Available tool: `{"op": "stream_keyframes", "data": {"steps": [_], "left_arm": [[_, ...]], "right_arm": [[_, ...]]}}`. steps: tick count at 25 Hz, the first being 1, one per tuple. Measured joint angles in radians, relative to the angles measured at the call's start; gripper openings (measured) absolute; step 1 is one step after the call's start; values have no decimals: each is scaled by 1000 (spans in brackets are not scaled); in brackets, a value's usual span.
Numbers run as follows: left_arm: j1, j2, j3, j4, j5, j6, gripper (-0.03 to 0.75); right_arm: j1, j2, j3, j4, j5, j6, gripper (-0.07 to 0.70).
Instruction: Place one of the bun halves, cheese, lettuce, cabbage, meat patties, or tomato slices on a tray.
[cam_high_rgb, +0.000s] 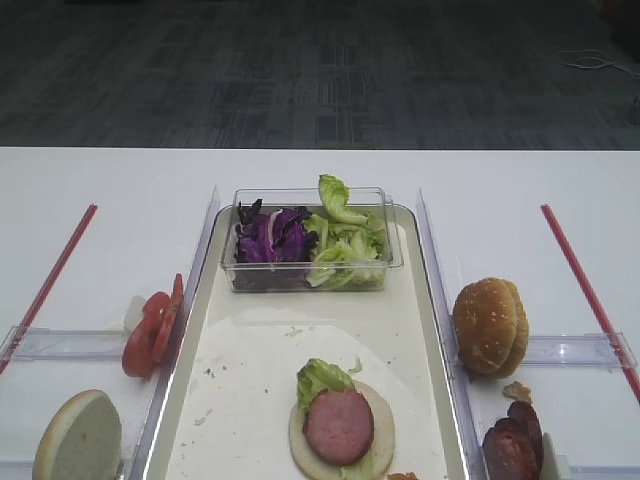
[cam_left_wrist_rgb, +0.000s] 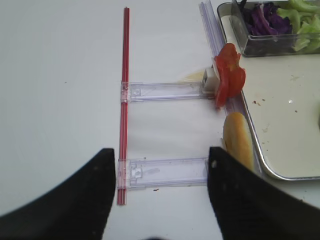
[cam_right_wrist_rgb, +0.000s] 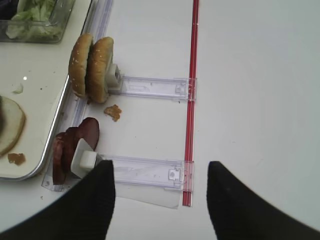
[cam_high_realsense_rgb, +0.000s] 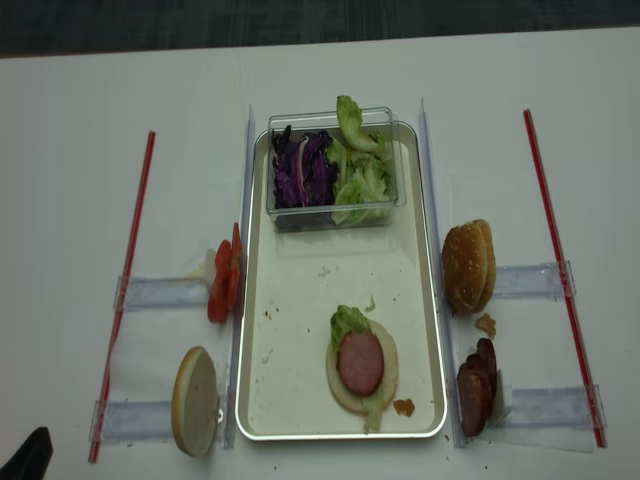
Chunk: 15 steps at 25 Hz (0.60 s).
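I saw bun, lettuce and patty stacked on the pale rimmed metal tray (cam_high_rgb: 420, 300); my right hand (cam_right_wrist_rgb: 160, 192) hung part open, empty, dark glossy meat patties (cam_right_wrist_rgb: 75, 142) ahead-left; tomato and top bun, I judged, remained.

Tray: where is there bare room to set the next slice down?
The tray is bare in its middle, between the clear box of cabbage and lettuce at the far end and the started burger at the near end. The strip left of the burger is also free. The far end is crowded.
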Motion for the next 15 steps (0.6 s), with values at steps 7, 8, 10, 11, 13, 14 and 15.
{"op": "stream_keyframes", "data": {"steps": [7, 8, 10, 11, 13, 14, 15], "left_arm": [[0, 0, 0, 0, 0, 0, 391], [0, 0, 0, 0, 0, 0, 391], [0, 0, 0, 2, 0, 0, 391], [0, 0, 0, 2, 0, 0, 391], [0, 0, 0, 5, 0, 0, 391], [0, 0, 0, 7, 0, 0, 391], [0, 0, 0, 7, 0, 0, 391]], "right_arm": [[0, -85, 0, 0, 0, 0, 430], [0, -100, 0, 0, 2, -1, 430], [0, -123, 0, 0, 2, -4, 429], [0, -127, 0, 0, 4, -4, 430], [0, -129, 0, 0, 6, -4, 429], [0, -129, 0, 0, 6, -6, 429], [0, -129, 0, 0, 6, -6, 429]]}}
